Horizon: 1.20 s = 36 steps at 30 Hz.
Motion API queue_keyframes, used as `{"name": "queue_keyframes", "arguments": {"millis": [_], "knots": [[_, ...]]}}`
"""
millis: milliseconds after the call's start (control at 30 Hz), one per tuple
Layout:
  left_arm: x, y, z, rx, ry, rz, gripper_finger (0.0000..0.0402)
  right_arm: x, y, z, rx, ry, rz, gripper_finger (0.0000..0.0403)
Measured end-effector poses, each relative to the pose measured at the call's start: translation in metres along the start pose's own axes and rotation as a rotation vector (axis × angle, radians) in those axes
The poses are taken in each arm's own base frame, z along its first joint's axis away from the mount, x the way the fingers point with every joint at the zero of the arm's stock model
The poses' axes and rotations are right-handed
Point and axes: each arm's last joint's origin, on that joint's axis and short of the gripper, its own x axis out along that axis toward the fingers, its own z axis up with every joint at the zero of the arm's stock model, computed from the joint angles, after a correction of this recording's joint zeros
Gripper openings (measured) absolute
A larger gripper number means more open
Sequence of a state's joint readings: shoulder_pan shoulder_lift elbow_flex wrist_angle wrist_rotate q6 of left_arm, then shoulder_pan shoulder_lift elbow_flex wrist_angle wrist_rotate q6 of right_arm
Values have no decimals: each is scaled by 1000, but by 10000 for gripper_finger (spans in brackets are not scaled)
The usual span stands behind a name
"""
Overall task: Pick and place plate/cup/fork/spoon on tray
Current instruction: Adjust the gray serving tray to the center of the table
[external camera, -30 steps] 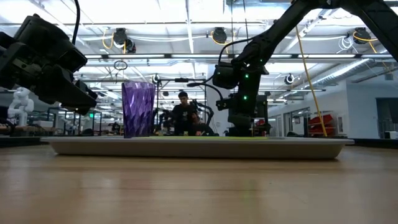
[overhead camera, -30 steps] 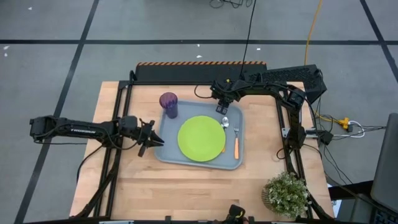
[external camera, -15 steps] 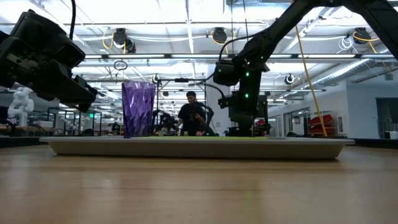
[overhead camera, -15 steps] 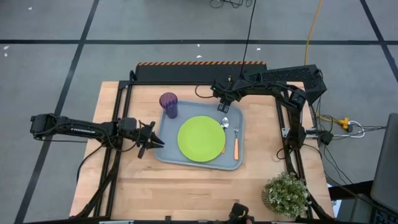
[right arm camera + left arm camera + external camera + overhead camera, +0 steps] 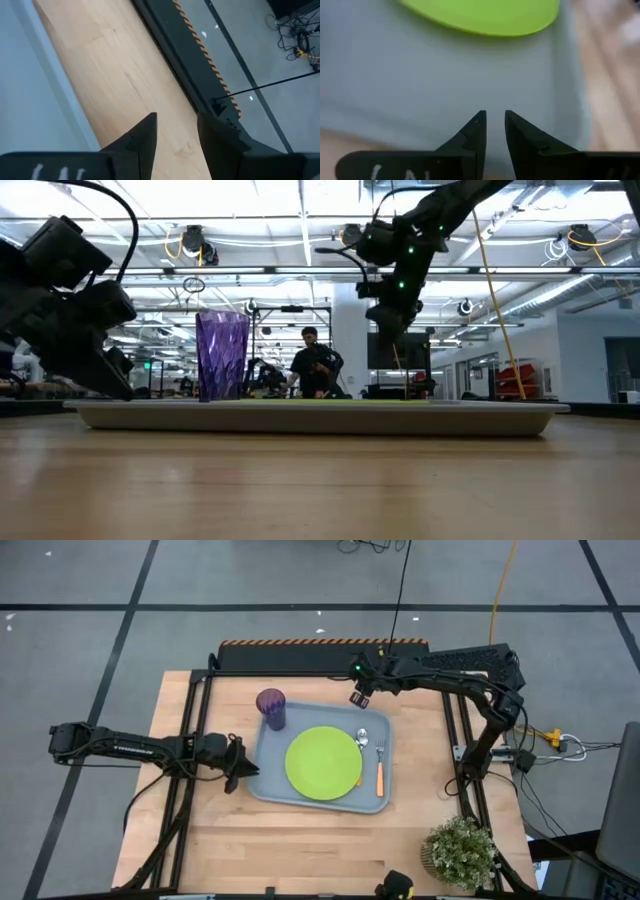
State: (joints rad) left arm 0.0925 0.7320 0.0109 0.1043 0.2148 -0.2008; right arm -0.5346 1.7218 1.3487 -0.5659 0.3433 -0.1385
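- From table height the tray's [image 5: 320,416] raised rim hides the fork, the spoon and all but a thin green sliver of the plate; only the cup [image 5: 222,356] stands clear above it.
- From above, the fork [image 5: 380,768] and the spoon [image 5: 362,745] are small, and the spoon's orange handle is partly tucked against the plate's [image 5: 324,763] edge, so I can barely follow it.
- The left wrist view cuts the plate [image 5: 485,15] off, showing just one curved slice of green over the grey tray floor [image 5: 420,80].
- The left gripper [image 5: 240,766] sits low just beside the tray's left rim, its fingers [image 5: 474,134] a narrow gap apart with nothing between them.
- The right gripper [image 5: 359,695] hangs high over the tray's far edge, near the back of the table [image 5: 300,840], fingers [image 5: 145,135] spread and empty.
- The tray [image 5: 270,785] lies mid-table; bare wood runs wide in front of it and in narrower strips behind and to both sides.
- A potted plant [image 5: 462,852] takes the near right corner, well apart from the tray.
- On the tray I count one plate in the middle, one cup at the far left corner, one spoon and one fork along the right side.
- Two arms, two grippers.
- A person [image 5: 314,365] stands in the room beyond.
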Motion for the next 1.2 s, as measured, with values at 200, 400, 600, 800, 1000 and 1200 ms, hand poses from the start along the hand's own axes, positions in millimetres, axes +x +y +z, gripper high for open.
{"name": "queue_keyframes", "arguments": {"millis": [200, 400, 600, 800, 1000, 1200], "knots": [[-1, -3, 9, -1, -89, -41, 72, 0, 1, -7, -2, 1, 0, 134], [-1, 0, 9, -53, -79, 50, 72, 17, 10, -27, -18, 32, 8, 134], [-16, -5, 38, -88, 122, 232, 71, 28, 16, -43, -34, 51, 11, 134], [-39, -17, 81, -62, 122, 315, 71, 28, 16, -44, -33, 49, 11, 134], [-38, -13, 81, -160, 143, 454, 71, 28, 15, -43, -40, 41, 13, 134], [-25, -7, 65, -274, 319, 521, 71, 29, 15, -40, -50, 4, 8, 134]]}}
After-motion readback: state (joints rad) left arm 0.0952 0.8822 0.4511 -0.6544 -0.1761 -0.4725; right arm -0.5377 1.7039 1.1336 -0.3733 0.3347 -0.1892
